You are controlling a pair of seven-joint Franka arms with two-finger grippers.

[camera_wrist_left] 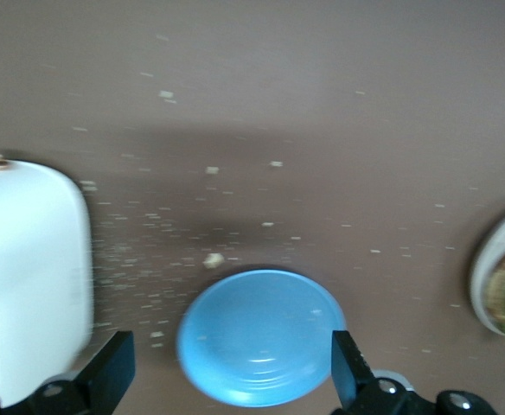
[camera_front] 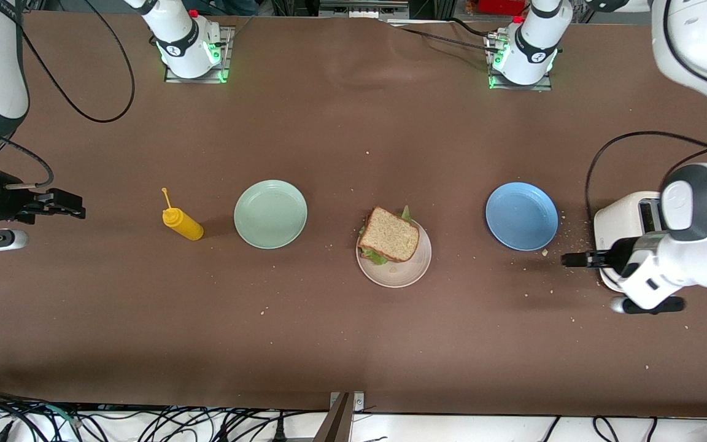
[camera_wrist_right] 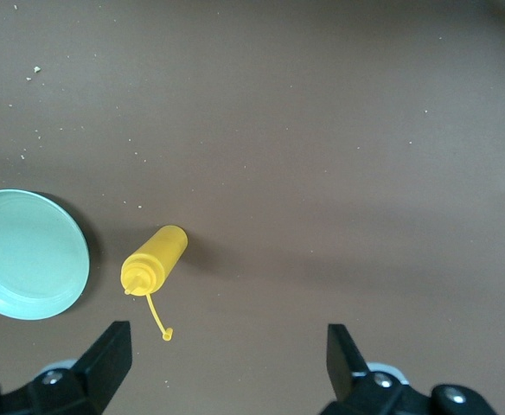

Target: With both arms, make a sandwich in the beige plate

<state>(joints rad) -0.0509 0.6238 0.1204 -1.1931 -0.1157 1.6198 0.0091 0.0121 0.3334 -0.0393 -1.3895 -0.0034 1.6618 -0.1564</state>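
Items run from the right arm's end of the table to the left arm's end.

**Right hand**: held over bare table at the right arm's end. Its fingers are spread wide and grip nothing.

**Yellow squeeze bottle**: stands upright, with its cap strap trailing from the nozzle.

**Mint-green plate**: just beside the bottle, not touching it.

**Sandwich**: lies flat on the beige plate, near the table's middle.
- It sits on the part of the plate farther from the front camera and overhangs that rim.
- The top slice is nearly square and turned askew, with one corner pointing away from the camera. No long axis can be told.
- Lettuce shows at the farther edge and at the nearer corner toward the right arm's end.
- The lower slice is hidden beneath the top one.

**Blue plate**: stands apart from the beige plate, with crumbs scattered beside it.

**Left hand**: hangs over the crumbed table between the blue plate and the white toaster. Its fingers are parted wide and hold nothing.

In the front view the left arm covers part of the toaster. In the left wrist view the picture edge cuts off the sandwich.
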